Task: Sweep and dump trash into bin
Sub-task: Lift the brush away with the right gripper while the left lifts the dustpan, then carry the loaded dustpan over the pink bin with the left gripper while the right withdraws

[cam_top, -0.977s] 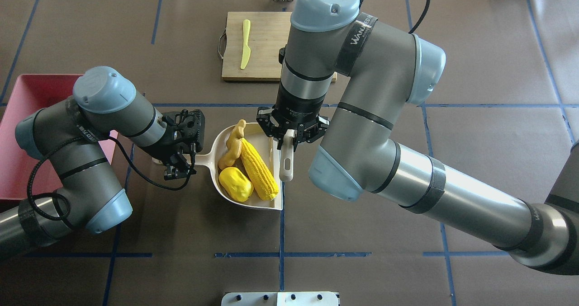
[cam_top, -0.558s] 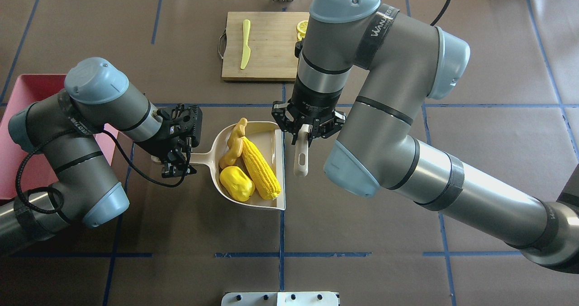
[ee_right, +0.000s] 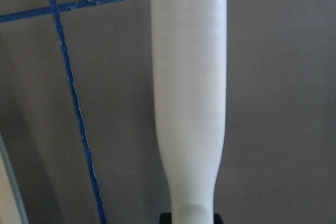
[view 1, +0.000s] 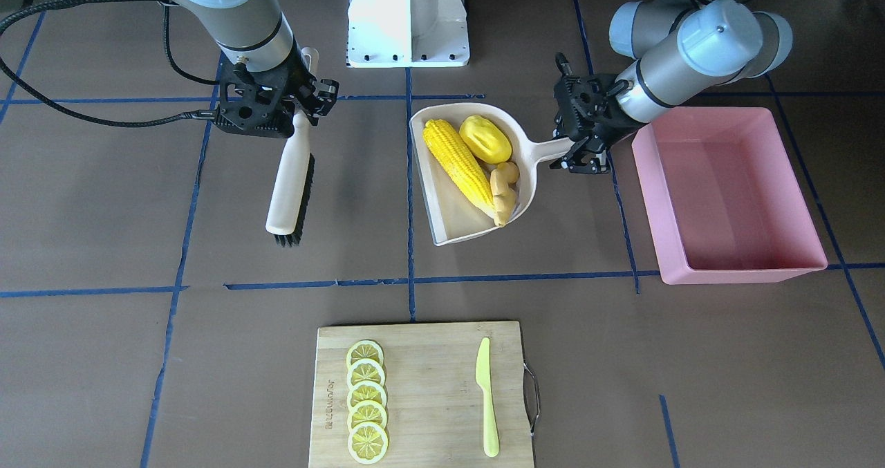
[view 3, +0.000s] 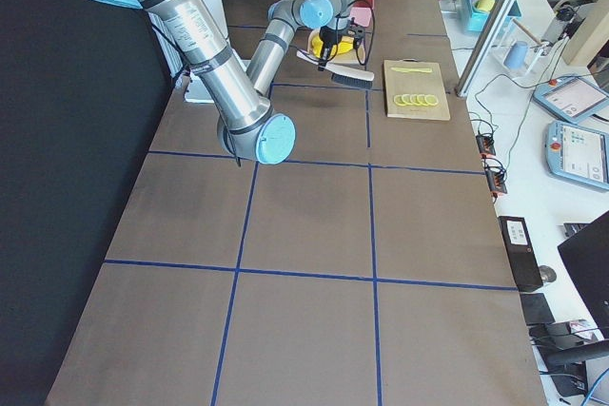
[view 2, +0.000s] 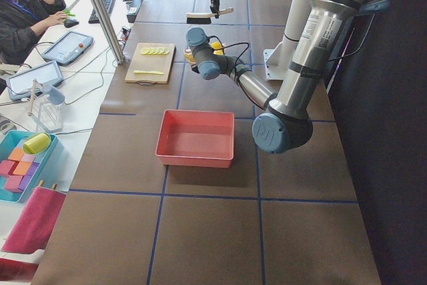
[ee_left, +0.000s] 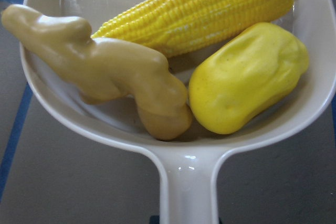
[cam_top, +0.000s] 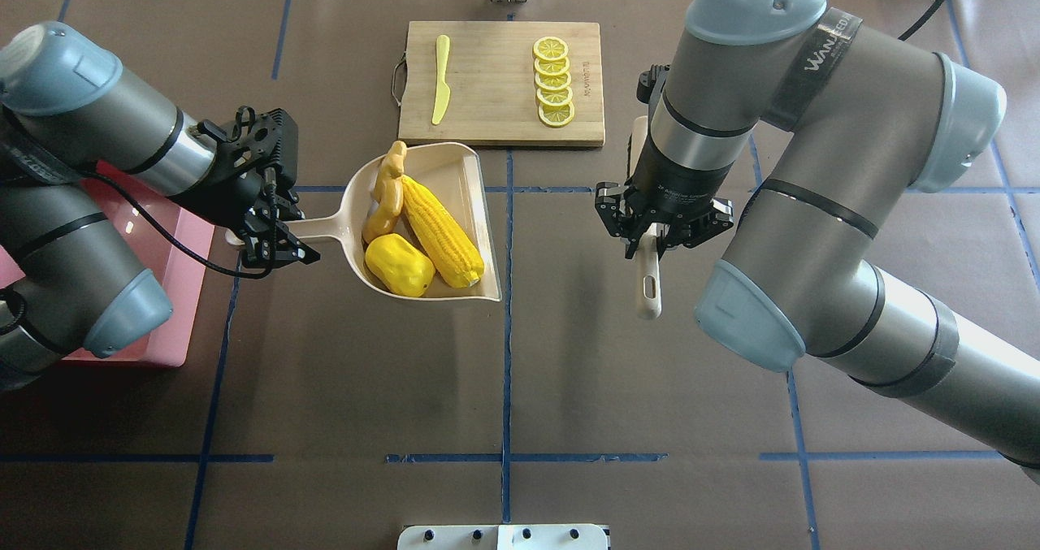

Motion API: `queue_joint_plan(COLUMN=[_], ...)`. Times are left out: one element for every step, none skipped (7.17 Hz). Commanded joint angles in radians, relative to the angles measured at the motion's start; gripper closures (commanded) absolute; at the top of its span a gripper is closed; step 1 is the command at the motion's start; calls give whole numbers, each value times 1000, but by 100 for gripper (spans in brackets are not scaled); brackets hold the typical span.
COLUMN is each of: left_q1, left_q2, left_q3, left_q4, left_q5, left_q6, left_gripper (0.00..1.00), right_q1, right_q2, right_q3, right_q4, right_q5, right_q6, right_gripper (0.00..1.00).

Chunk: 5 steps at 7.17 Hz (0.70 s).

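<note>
While the pink bin (view 1: 733, 198) stands just beside the handle end of the dustpan (cam_top: 459, 168), this dustpan carries all the trash (view 1: 460, 160): the corn cob (cam_top: 439, 229) across its middle, the yellow fruit (cam_top: 398, 264) and the ginger root (cam_top: 383, 201) nearer the handle. The left gripper (cam_top: 276, 244) is clamped on that handle, so the trash lies just beyond its jaws. The right gripper (cam_top: 652, 244), well apart from the dustpan, grips the brush (view 1: 285, 178); its black bristles (view 1: 304, 198) show in the front-facing view, not in the overhead one.

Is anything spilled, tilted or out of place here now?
Nothing stands out. The corn cob, the yellow fruit and the ginger root all lie inside the dustpan, whose handle the left gripper holds; none has spilled. The pink bin sits upright. The right gripper holds the brush apart.
</note>
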Motion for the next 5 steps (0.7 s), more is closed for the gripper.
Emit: queue_joint_plan(left_q1=[-43, -58, -64, -65, -75], left_q2=[75, 104, 115, 161, 178], left_q3=[-145, -260, -336, -406, -484], left_q4=[92, 220, 301, 373, 541], left_q5=[3, 4, 23, 82, 119], left_q6=[-56, -47, -34, 38, 165], left_gripper=[100, 100, 100, 100, 100], right_q1=[7, 10, 10, 13, 21], right_q2=[-10, -18, -18, -21, -31], right_q3=[5, 5, 5, 5, 8], right_q4=[-10, -10, -9, -9, -10], right_q5=[-7, -10, -10, -11, -15], right_q6=[-14, -17, -17, -18, -20], right_gripper=[100, 100, 100, 100, 100])
